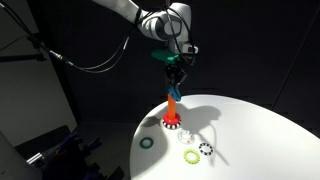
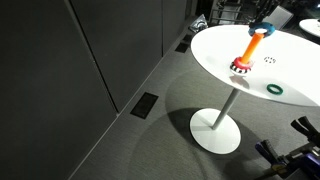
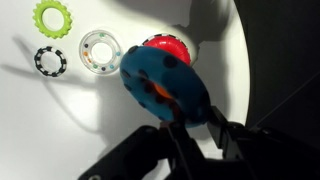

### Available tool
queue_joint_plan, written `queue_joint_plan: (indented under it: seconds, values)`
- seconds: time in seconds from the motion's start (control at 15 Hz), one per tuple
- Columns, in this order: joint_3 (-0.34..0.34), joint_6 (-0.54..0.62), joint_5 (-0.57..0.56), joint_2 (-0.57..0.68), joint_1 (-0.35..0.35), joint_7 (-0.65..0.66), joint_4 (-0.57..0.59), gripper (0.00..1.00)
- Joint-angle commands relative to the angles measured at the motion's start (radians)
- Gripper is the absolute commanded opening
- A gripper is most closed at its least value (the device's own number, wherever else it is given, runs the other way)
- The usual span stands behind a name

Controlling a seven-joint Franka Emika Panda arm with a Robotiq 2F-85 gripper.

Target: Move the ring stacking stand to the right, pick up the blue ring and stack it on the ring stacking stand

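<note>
The ring stacking stand has an orange peg (image 1: pixel 172 104) on a black-and-white striped base (image 1: pixel 172 123) and stands on the white round table (image 1: pixel 250 130). It also shows in an exterior view (image 2: pixel 249 49). My gripper (image 1: pixel 173 68) is shut on the blue ring (image 3: pixel 165 85) and holds it tilted right over the peg's top. In the wrist view the orange peg tip (image 3: pixel 157 92) shows through the ring's hole and the red ring on the base (image 3: pixel 166 46) peeks out behind it. My fingers (image 3: pixel 196 128) pinch the ring's rim.
A lime-green ring (image 3: pixel 48 16), a black beaded ring (image 3: pixel 50 60) and a pale clear ring (image 3: pixel 100 52) lie beside the stand. A thin dark green ring (image 1: pixel 148 142) lies near the table edge. The table's rim (image 3: pixel 240 60) is close to the stand.
</note>
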Motion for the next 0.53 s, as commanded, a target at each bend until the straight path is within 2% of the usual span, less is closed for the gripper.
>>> queue_joint_plan:
  seconds: [0.0, 0.47]
  values:
    - [-0.008, 0.055, -0.045, -0.052, 0.019, 0.012, -0.067, 0.09]
    - [-0.018, 0.199, -0.156, -0.082, 0.061, 0.050, -0.175, 0.09]
